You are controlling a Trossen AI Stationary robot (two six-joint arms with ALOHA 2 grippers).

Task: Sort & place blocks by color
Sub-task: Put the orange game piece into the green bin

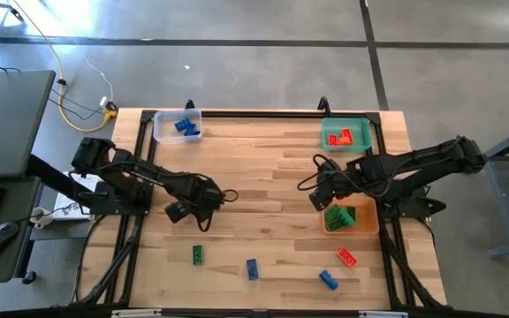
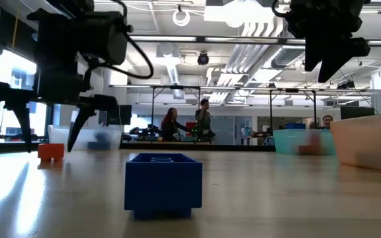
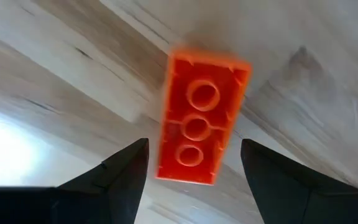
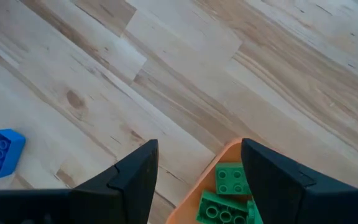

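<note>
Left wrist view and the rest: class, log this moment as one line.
left gripper: open over red block | right gripper: open above orange bin | loose blocks remain

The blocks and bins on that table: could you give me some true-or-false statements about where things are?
1. The orange bin holds green blocks. True.
2. The teal bin holds blue ones. False: it holds red blocks.
3. The clear bin holds blue blocks. True.
4. The left gripper has its jaws shut. False: they stand open, with a red block between them.
</note>
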